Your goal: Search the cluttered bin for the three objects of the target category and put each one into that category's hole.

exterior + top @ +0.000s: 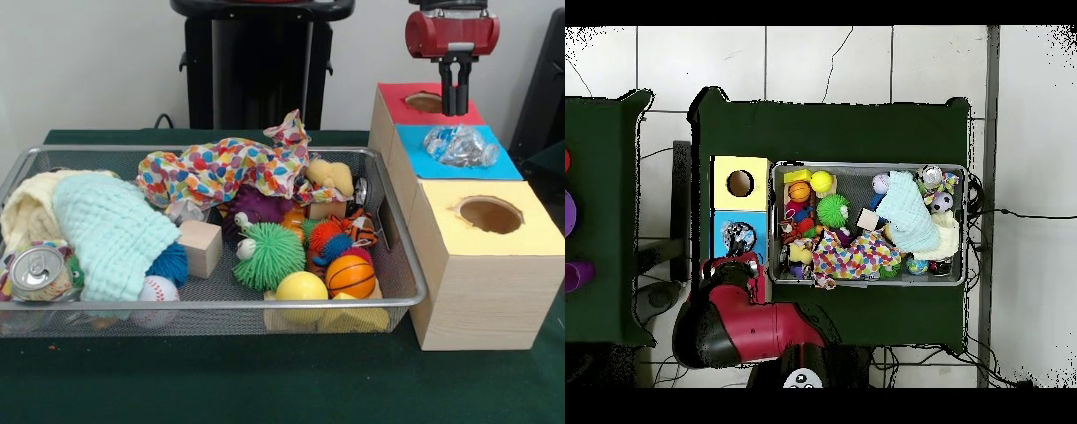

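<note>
One clear crumpled bottle [459, 146] lies on the blue surround [415, 157], over the hole in the wooden box's middle section. It also shows in the overhead view [740, 238]. My gripper [455, 111] hangs just above and behind it, over the seam between red and blue. Its fingers are close together and hold nothing. The wire mesh bin [221, 306] stands to the left of the box, full of toys and cloths. No other bottle shows in the bin.
The red-surround hole [425, 102] and the yellow-surround hole [490, 215] flank the blue one. In the bin lie a silver soda can [35, 268], a mint towel [110, 231], a polka-dot cloth [221, 170], a green spiky ball [269, 256] and a wooden block [201, 247].
</note>
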You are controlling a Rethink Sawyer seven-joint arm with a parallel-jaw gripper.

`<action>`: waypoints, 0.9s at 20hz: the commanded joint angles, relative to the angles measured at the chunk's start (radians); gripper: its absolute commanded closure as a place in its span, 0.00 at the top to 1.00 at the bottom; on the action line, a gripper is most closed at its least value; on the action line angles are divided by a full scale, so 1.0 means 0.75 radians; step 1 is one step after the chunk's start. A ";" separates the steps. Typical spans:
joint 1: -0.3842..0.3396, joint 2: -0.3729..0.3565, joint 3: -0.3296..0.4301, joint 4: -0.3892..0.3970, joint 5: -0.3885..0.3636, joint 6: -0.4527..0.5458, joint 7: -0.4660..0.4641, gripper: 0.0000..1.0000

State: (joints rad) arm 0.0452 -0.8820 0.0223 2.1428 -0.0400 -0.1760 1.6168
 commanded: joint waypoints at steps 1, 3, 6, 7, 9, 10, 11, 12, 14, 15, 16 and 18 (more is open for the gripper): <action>-0.034 0.022 0.091 -0.025 0.017 0.115 0.233 0.00; -0.043 0.022 0.097 -0.026 0.009 0.112 0.229 0.00; -0.054 0.024 0.105 -0.023 0.006 0.109 0.232 0.00; -0.054 0.025 0.104 -0.025 0.002 0.111 0.227 0.00; -0.046 0.027 0.093 -0.027 0.001 0.125 0.213 1.00; -0.044 0.027 0.090 -0.028 -0.005 0.120 0.209 1.00; -0.043 0.028 0.088 -0.029 -0.011 0.116 0.204 1.00; -0.041 0.029 0.085 -0.030 -0.016 0.111 0.199 1.00; -0.049 0.031 0.092 -0.019 -0.010 0.088 0.221 1.00; -0.042 0.035 0.081 -0.024 -0.014 0.082 0.215 1.00; -0.043 0.039 0.081 -0.026 -0.016 0.075 0.214 1.00; -0.048 0.045 0.082 -0.033 -0.017 0.071 0.213 1.00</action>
State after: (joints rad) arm 0.0393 -0.8817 0.0238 2.1428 -0.0400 -0.1760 1.6168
